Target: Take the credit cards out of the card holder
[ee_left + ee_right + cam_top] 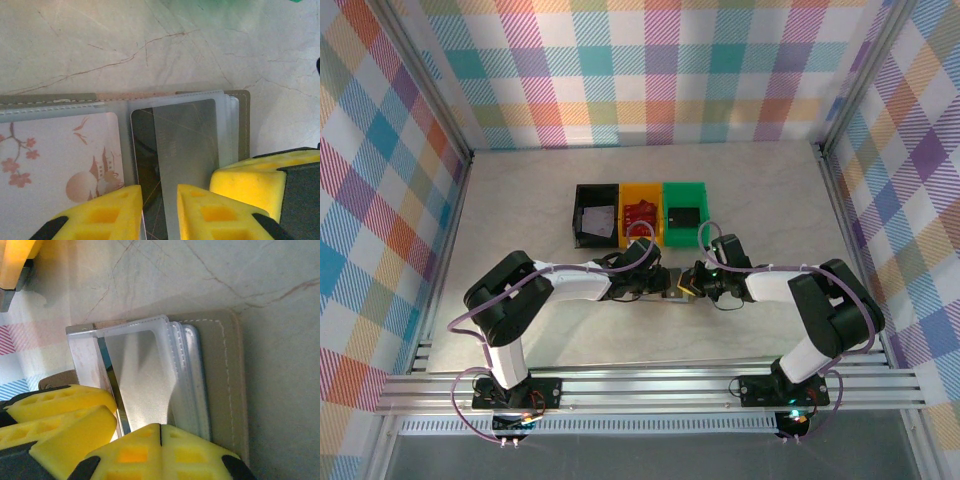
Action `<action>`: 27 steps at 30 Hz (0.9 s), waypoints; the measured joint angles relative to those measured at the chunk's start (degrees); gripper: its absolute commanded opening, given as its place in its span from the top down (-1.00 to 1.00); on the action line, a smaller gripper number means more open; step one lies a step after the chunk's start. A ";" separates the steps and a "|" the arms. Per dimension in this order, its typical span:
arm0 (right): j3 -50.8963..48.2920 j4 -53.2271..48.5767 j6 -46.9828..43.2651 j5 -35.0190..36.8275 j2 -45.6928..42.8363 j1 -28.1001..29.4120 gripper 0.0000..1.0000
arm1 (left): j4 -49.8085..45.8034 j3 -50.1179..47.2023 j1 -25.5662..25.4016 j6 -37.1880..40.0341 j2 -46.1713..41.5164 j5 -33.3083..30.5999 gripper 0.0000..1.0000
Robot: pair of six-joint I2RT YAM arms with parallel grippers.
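Observation:
The grey card holder (673, 292) lies open on the marble table between both grippers. In the left wrist view its grey cover (244, 125) frames clear plastic sleeves, and a shiny grey card (186, 142) sits in the right-hand sleeve. My left gripper (159, 212) hovers over that card's near end, open by a narrow gap. My right gripper (160, 440) is shut, its tips resting on the clear sleeves (142, 375) of the holder (222, 370). A red card (639, 212) lies in the yellow bin.
Black (582, 215), yellow (642, 190) and green (685, 188) bins stand in a row just behind the holder. A grey flat piece lies in the black bin. The holder's left sleeve shows a pink blossom picture (60, 165). Plaid walls enclose the table.

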 measured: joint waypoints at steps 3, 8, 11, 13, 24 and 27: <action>0.00 0.00 0.00 -0.02 0.00 0.00 1.00 | -0.15 0.00 0.00 0.22 0.00 -0.09 0.35; 0.02 0.00 0.00 -0.02 0.00 -0.04 1.00 | -0.37 0.00 0.00 0.63 -0.02 -0.55 0.35; 0.04 -0.04 0.00 -0.02 0.00 -0.04 1.00 | -0.37 0.00 -0.15 0.63 -0.02 -0.70 0.35; 0.04 -0.02 0.00 -0.02 0.00 -0.04 1.00 | -0.37 0.00 -0.22 0.61 0.00 -0.87 0.37; 0.04 -0.02 0.00 -0.22 0.00 -0.04 1.00 | -0.31 0.22 -0.28 0.39 0.48 -1.33 0.54; 0.04 -0.02 0.00 -0.26 0.02 -0.04 1.00 | 0.20 0.17 -0.28 0.15 0.59 -1.36 0.59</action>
